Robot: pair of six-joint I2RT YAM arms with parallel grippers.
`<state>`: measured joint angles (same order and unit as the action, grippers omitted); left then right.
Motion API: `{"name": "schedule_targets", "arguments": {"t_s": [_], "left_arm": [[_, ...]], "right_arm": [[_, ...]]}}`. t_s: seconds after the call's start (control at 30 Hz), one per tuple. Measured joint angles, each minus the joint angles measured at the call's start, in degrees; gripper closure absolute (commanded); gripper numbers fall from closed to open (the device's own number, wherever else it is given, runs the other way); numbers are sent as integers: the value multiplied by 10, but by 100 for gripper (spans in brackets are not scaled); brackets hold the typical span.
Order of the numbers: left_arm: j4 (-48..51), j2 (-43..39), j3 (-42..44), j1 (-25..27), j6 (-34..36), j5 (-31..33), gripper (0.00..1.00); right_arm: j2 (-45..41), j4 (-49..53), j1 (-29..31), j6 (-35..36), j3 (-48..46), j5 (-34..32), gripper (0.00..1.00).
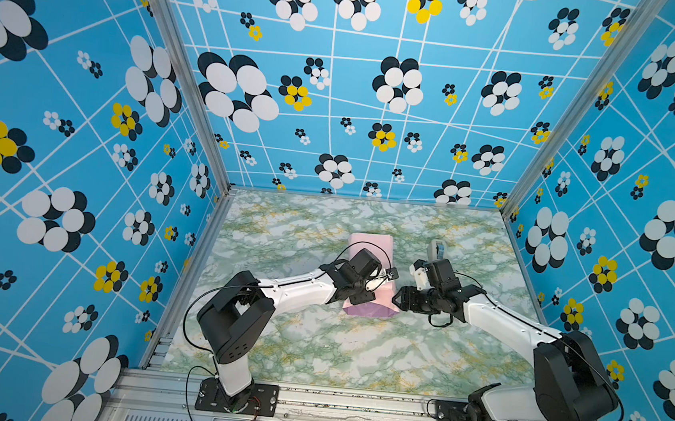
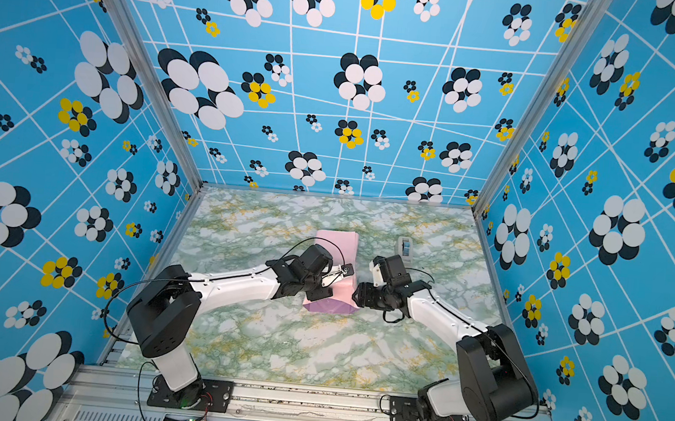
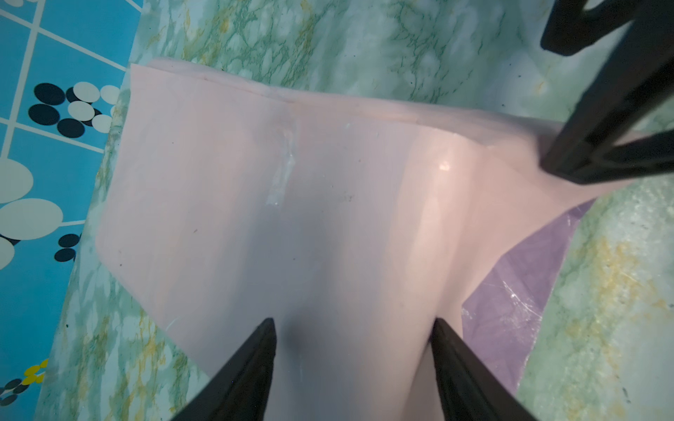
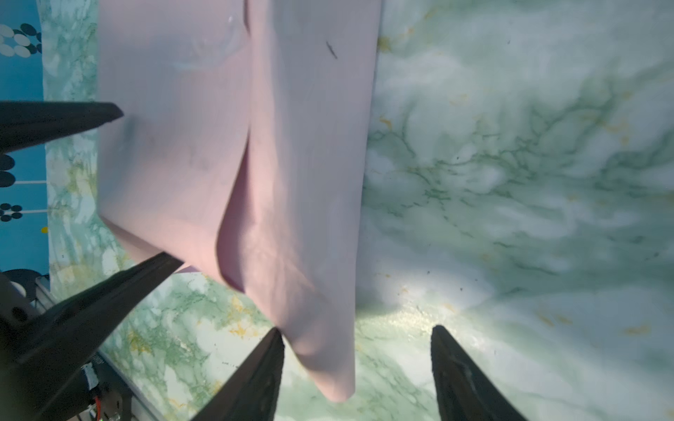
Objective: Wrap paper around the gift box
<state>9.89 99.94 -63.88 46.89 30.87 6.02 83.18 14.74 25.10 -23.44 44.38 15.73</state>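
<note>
- paper folded into a bundle mid-table; long axis runs back wall to front rail, lilac face at near end.
- left claw open above it.
- right claw open at its corner.

Robot test cell in a lab
A left arm and a right arm stand bolted to a metal rail at the front of a marble-patterned tabletop; aluminium posts and wall panels printed with blue flower patterns close it in on three sides, a purpose-built booth, not a lived-in room.
</note>
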Motion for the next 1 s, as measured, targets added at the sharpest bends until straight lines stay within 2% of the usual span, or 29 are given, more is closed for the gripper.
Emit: {"name": "schedule_targets", "arguments": {"t_s": [0.23, 0.37, 0.53, 0.73, 0.9, 1.0], "left_arm": [[-16, 0, 8, -1, 0, 8, 36], [-29, 0, 11, 0, 0, 9, 37], [-38, 0, 21, 0, 0, 4, 36], [-46, -2, 23, -2, -5, -14, 34], [-58, -22, 23, -10, -30, -29, 30], [-70, -34, 23, -20, -52, -35, 23]], "right_arm": [[57, -9, 10, 8, 41, -5, 34], [80, -19, 12, 9, 52, -7, 38], [105, -30, 13, 20, 69, -9, 53], [137, -38, 14, 29, 92, -15, 76], [139, -41, 14, 31, 92, -18, 87], [139, -47, 14, 31, 92, -19, 91]]}}
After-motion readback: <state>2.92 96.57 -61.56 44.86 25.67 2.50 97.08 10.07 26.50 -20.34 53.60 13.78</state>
